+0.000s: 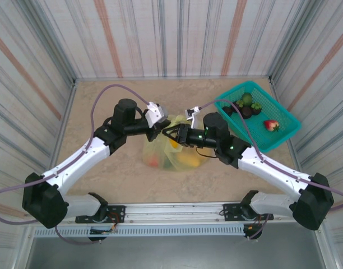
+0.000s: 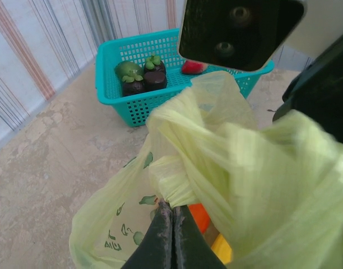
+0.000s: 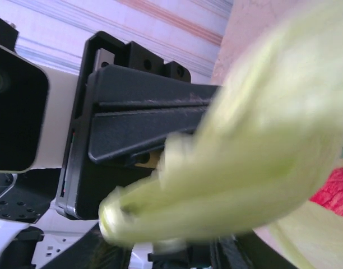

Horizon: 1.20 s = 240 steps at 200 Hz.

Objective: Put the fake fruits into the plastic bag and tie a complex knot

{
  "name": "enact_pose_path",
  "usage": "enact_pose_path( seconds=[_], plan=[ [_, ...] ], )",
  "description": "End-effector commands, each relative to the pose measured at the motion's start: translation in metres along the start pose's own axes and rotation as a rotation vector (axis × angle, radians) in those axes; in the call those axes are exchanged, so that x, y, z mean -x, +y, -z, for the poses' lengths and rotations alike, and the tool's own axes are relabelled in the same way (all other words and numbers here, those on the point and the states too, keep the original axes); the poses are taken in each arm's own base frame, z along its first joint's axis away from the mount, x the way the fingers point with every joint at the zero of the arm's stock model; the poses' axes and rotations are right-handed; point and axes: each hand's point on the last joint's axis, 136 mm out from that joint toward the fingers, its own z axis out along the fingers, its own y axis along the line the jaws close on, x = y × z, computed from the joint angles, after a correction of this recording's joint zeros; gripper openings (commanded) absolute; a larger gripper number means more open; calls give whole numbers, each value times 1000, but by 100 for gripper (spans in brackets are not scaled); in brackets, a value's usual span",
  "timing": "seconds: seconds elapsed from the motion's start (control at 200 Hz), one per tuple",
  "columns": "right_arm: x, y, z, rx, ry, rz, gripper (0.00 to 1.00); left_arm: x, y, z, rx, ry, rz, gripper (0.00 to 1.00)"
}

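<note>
The pale yellow-green plastic bag (image 1: 160, 148), with orange and yellow fake fruits (image 2: 202, 216) inside, sits at the centre of the tabletop (image 1: 104, 185), the left gripper (image 2: 172, 235) pinched shut on a fold. The right gripper (image 1: 167, 133) meets it from 3 o'clock; blurred plastic makes its grip impossible to tell. A teal basket (image 2: 138, 106) stands at 2 o'clock.

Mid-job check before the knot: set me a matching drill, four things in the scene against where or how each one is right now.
Things:
1. bag
2. basket
3. strawberry
4. left gripper

States:
A. shut on a bunch of yellow-green plastic
B. teal, far right in the top view
C. red, lying in the basket
D. centre of the top view, with orange and yellow fruit inside

Pairs: 1-D, 2-B, 3-C, 4-A
</note>
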Motion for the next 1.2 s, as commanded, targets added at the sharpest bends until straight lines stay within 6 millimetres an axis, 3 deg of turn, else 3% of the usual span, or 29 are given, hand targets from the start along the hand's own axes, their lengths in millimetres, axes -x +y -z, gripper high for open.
enact_pose_path(
  seconds=[0.0,0.19,0.366,0.741,1.197],
  plan=[
    [12,14,-1,30,-34,9,31,4,-4,9,7,-9,-38,0],
    [10,9,0,11,-25,9,15,3,-3,11,15,-6,-48,0],
    [1,2,6,-23,2,16,7,0,1,14,41,-1,-47,0],
    [-38,-41,38,-202,144,35,1,-8,33,29,226,54,-48,0],
    [-48,-64,75,-454,298,178,0,-10,59,41,377,92,-39,0]
  ],
)
